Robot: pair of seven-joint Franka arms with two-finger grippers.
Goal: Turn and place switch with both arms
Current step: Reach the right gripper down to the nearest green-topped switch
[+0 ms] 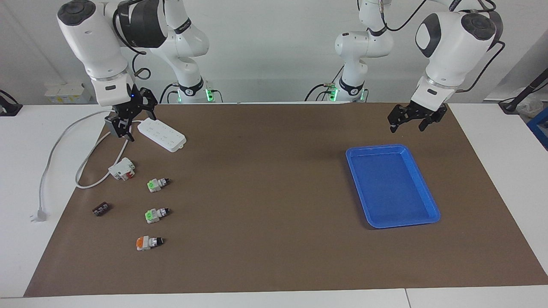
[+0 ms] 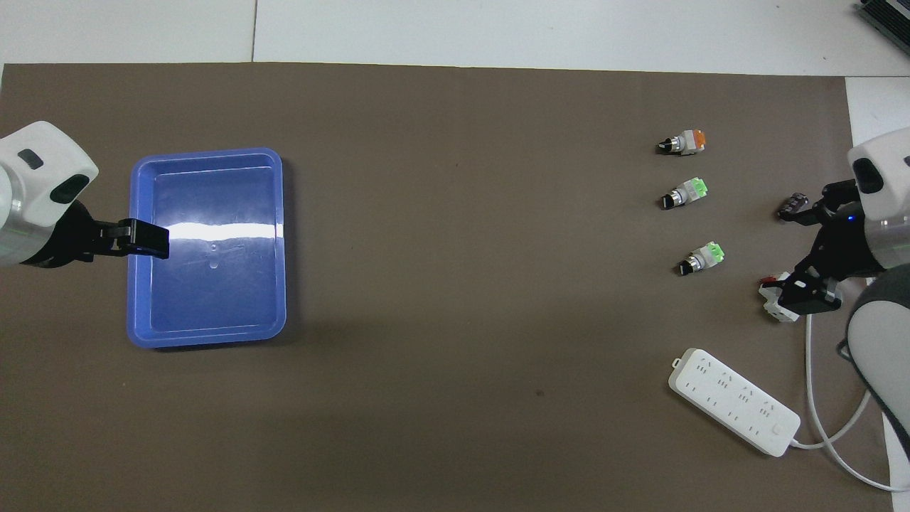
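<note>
Two green-ended switches lie on the brown mat toward the right arm's end: one point(image 1: 157, 184) point(image 2: 700, 257) nearer to the robots, the other point(image 1: 156, 214) point(image 2: 686, 192) farther. Both lie on their sides with their black knob tips pointing toward the table's middle. My right gripper point(image 1: 129, 117) point(image 2: 807, 252) is open and empty, up in the air over the same end of the mat, apart from the switches. My left gripper point(image 1: 411, 122) point(image 2: 146, 238) is open and empty, held over the blue tray's edge.
An orange-ended switch point(image 1: 147, 242) point(image 2: 682, 141) lies farthest from the robots. A white-and-red block point(image 1: 122, 168) point(image 2: 771, 302), a small black part point(image 1: 101, 209) point(image 2: 791, 206), a white power strip point(image 1: 162, 133) point(image 2: 732, 400) with its cable, and a blue tray point(image 1: 372, 149) point(image 2: 206, 153) are also on the mat.
</note>
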